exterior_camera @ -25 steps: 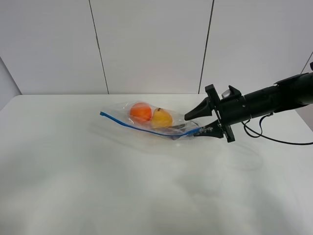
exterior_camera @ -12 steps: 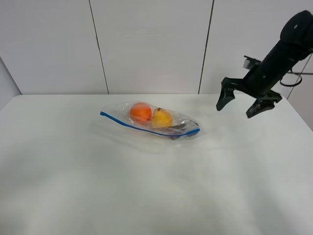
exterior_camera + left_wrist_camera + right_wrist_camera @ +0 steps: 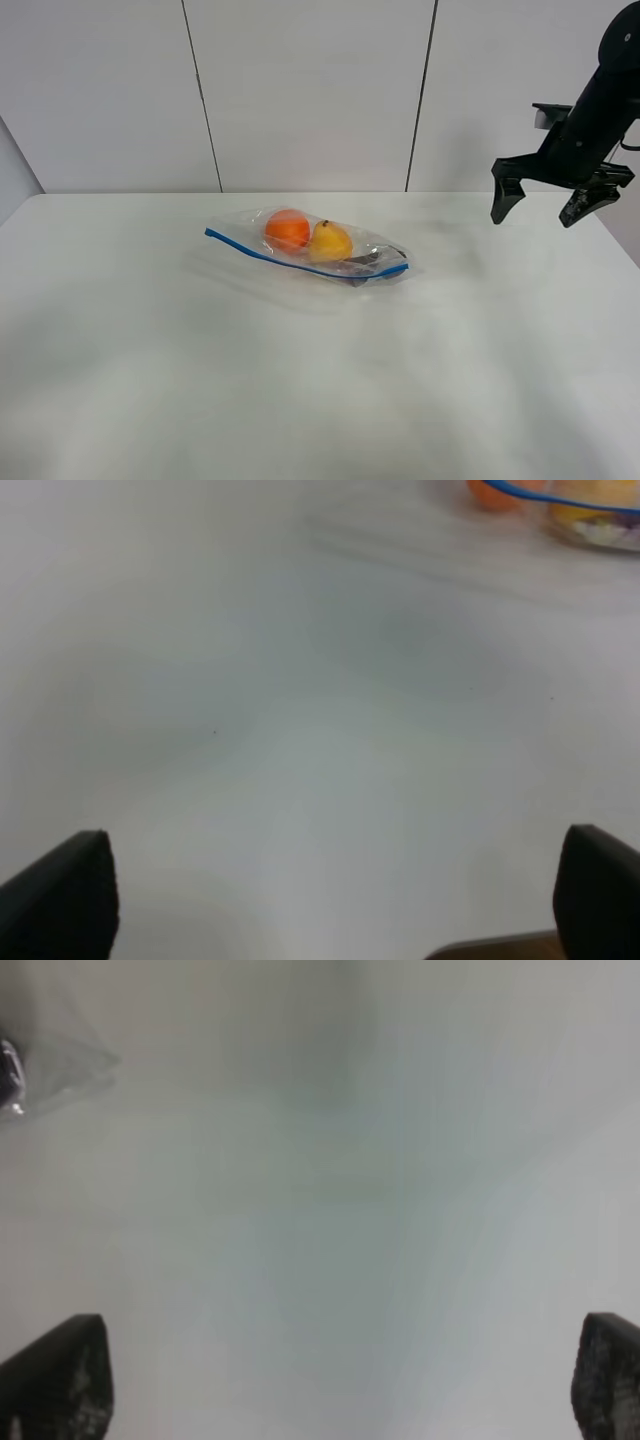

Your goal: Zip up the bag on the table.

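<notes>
White wall panels behind, and a big white table point(image 3: 300, 400) filling the high view. Near its middle lies the bag point(image 3: 310, 248), clear crinkly plastic, blue seal strip point(image 3: 300, 264) running along its near edge, an orange fruit point(image 3: 287, 230) and a yellow pear point(image 3: 331, 241) side by side inside, something dark past the pear. Up at the right, the right gripper point(image 3: 546, 205) hangs high above the table's far right side, well apart from the bag, jaws spread and holding nothing.

Over to the left wrist view: the left gripper point(image 3: 330, 890) is wide apart too, bare tabletop between its fingertips point(image 3: 65, 895), the bag only peeking in at a corner.

Right wrist view: blurred table, fingers point(image 3: 60, 1370) splayed, a scrap of the bag at one edge.

My read: light, floppy film, slippery, lumpy with fruit, likely to slide. Best pinched on the seal strip itself, at one end, while the other end is pinned.
</notes>
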### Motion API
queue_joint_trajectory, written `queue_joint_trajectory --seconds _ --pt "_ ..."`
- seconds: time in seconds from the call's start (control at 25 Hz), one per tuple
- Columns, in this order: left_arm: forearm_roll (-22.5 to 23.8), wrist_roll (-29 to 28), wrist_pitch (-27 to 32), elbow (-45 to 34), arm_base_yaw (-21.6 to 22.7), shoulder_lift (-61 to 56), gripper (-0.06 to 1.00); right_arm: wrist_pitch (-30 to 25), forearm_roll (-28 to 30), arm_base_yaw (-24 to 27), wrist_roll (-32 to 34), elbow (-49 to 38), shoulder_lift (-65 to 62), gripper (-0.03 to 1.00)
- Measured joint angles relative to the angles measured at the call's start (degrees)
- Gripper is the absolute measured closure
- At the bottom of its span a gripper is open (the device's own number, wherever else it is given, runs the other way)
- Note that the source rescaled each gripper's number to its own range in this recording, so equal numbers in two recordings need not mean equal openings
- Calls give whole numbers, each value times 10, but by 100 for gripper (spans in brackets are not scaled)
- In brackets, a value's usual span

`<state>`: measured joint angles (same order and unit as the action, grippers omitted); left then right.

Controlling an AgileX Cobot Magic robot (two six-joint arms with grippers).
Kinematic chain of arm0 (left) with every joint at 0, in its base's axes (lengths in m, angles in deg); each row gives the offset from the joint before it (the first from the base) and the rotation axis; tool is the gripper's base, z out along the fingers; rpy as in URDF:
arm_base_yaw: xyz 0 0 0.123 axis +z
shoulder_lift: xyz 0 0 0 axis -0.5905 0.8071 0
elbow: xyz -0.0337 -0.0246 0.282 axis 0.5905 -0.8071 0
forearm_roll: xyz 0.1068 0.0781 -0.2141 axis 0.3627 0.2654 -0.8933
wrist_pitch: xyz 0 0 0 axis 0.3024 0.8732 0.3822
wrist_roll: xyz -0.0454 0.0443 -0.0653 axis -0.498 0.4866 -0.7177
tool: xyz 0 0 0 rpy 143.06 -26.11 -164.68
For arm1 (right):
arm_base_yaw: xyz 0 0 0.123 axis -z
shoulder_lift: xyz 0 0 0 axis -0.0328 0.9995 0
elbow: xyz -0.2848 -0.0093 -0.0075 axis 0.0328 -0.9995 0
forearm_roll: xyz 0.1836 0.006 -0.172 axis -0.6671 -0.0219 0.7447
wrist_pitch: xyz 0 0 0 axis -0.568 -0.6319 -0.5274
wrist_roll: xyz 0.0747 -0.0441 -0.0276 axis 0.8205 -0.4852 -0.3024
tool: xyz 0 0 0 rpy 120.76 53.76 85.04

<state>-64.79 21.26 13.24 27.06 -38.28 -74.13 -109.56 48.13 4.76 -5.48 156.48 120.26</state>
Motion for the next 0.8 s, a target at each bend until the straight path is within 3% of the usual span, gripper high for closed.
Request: queue_joint_trajectory --seconds 0.28,0.8 --pt "0 0 0 0 0 0 -6 1 -2 0 3 -94 -84 -3" --pt "0 0 0 0 0 0 -6 2 7 0 3 -475 -452 -3"
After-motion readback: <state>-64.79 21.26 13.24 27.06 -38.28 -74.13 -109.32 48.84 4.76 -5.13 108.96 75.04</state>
